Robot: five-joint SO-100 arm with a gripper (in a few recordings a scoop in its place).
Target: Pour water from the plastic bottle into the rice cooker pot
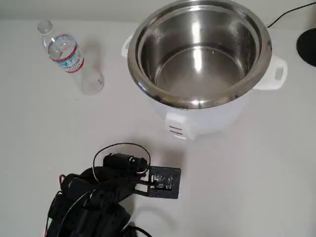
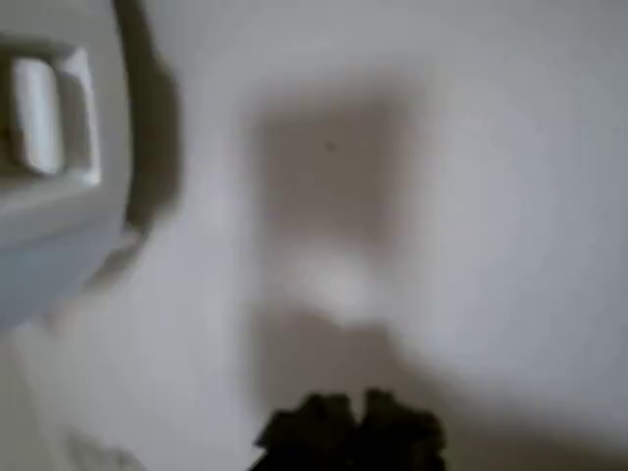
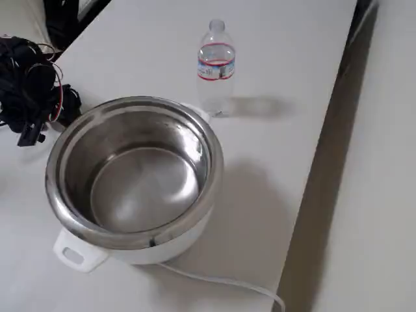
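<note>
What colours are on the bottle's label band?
Red, white and blue on the bottle; the fixed view shows it best.

The wrist view is badly blurred. At the upper left stands part of the white cooker body (image 2: 49,226), with a raised white rectangular tab (image 2: 44,118) on its side and a dark shadow running along its right edge. The rest is pale table (image 2: 510,196), bearing a soft grey shadow patch near the middle. At the bottom edge, a dark lumpy shape, the tool (image 2: 351,437), juts up; its jaws are too blurred to read.
</note>
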